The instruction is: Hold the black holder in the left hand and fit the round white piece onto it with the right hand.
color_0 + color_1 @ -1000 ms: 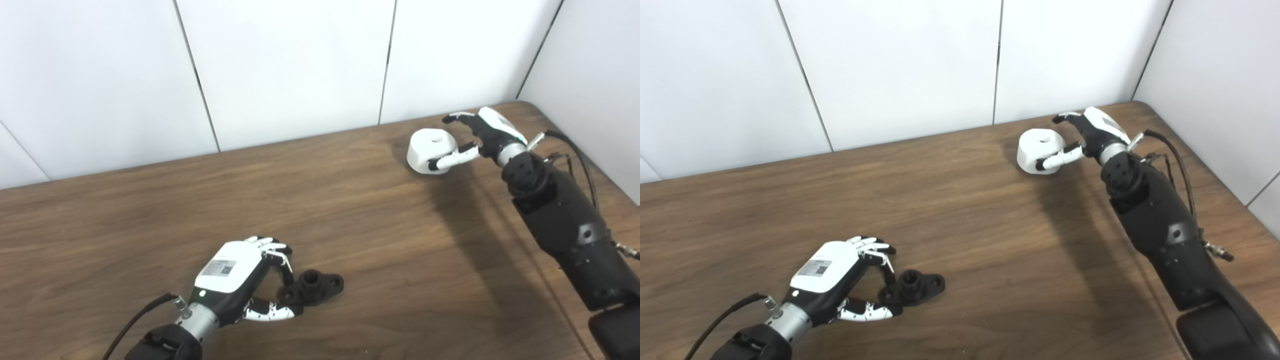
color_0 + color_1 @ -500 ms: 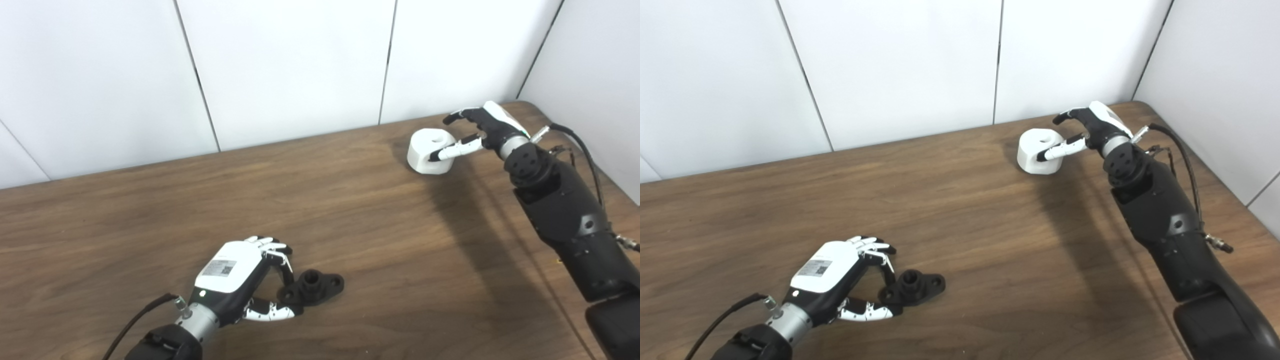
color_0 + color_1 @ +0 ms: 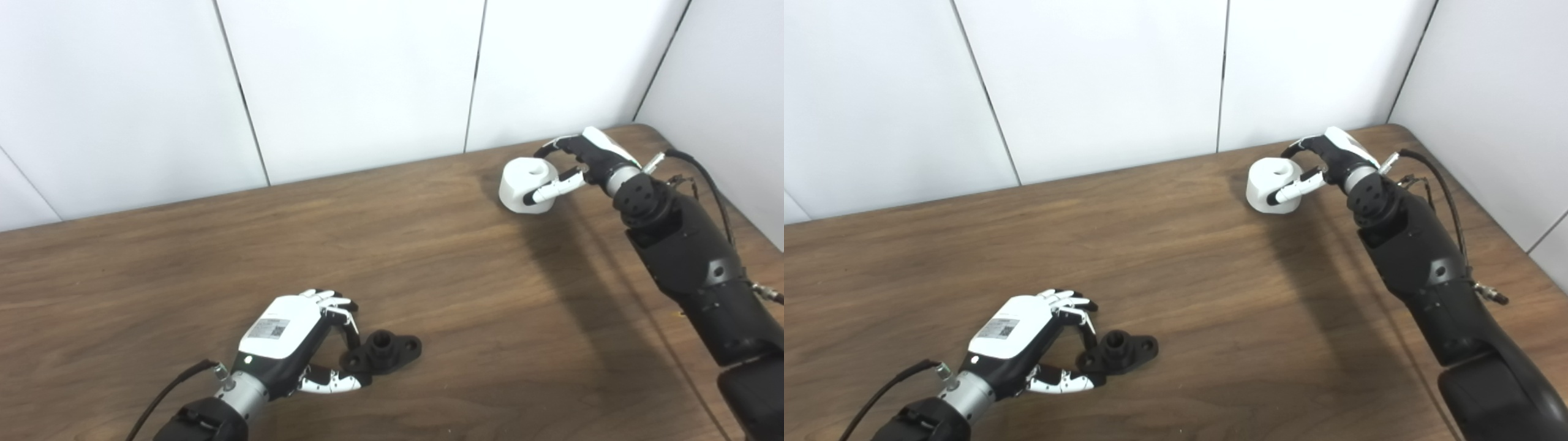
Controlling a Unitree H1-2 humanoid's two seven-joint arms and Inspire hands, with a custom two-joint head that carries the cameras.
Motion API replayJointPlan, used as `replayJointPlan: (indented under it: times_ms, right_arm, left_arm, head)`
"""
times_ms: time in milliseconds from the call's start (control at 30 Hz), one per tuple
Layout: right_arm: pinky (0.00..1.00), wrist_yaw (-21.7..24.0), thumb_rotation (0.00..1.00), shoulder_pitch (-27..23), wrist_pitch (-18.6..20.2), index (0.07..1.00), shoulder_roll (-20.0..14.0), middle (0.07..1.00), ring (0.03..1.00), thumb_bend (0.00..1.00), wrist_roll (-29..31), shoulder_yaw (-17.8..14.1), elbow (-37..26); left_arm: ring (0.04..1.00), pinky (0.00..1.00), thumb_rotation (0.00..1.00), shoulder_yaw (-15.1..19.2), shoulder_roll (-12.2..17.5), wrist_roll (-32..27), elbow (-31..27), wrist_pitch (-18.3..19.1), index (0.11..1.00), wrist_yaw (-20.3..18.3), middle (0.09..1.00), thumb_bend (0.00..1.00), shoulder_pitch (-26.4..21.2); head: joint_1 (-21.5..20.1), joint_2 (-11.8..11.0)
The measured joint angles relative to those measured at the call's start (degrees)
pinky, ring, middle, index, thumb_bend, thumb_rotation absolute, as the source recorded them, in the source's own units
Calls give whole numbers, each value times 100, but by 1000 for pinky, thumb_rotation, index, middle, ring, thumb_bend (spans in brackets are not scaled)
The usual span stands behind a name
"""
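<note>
Fingers [image 3: 554, 144] and thumb of the right robot hand [image 3: 582, 162] curl around the round white piece [image 3: 525, 185], which sits on the worktop [image 3: 429, 257] at its far right; whether they clamp it I cannot tell. Since 0.5 s ago this hand has closed in nearer the piece. The left robot hand [image 3: 294, 337], unmoved, pinches the near end of the black holder [image 3: 383, 352], lying flat at the front.
</note>
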Motion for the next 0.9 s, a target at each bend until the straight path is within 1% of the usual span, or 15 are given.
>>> replayJointPlan:
  times_ms: [200, 367, 600, 800, 833, 867, 900]
  right_arm:
    - [929, 88, 237, 0, -1, 743, -14, 909, 945, 865, -1, 38, 0]
    - [906, 122, 230, 0, -5, 725, -14, 904, 933, 857, -15, 66, 1]
    - [901, 94, 206, 0, -32, 674, -14, 891, 924, 837, -16, 60, 1]
    - [845, -69, 182, 0, -73, 609, -12, 860, 891, 808, -14, 20, 0]
    - [841, -98, 164, 2, -94, 552, -12, 853, 887, 669, -15, 19, 0]
    - [838, -146, 154, 8, -156, 522, -12, 842, 880, 599, -16, 16, 3]
    - [842, -220, 147, 15, -249, 502, -9, 828, 874, 555, -16, 11, 7]
  left_arm:
    - [893, 929, 52, 1, -2, 0, 0, 2, 490, 0, 819, 513, 1]
    - [893, 930, 52, 2, -3, 0, 0, 2, 490, 0, 819, 513, 1]
    - [890, 926, 52, 4, -11, -3, 10, 0, 490, 3, 814, 513, 0]
    - [888, 922, 52, 5, -16, -4, 16, 0, 490, 7, 816, 513, -1]
    - [887, 920, 52, 5, -16, -4, 16, 0, 490, 7, 815, 513, 0]
    - [888, 920, 52, 5, -17, -4, 16, -1, 490, 7, 815, 513, 0]
    - [890, 923, 52, 5, -17, -4, 16, -1, 490, 7, 816, 513, 0]
  head:
    - [26, 9]
    - [26, 9]
    - [26, 18]
    - [26, 18]
    - [26, 18]
    - [26, 18]
    - [26, 18]
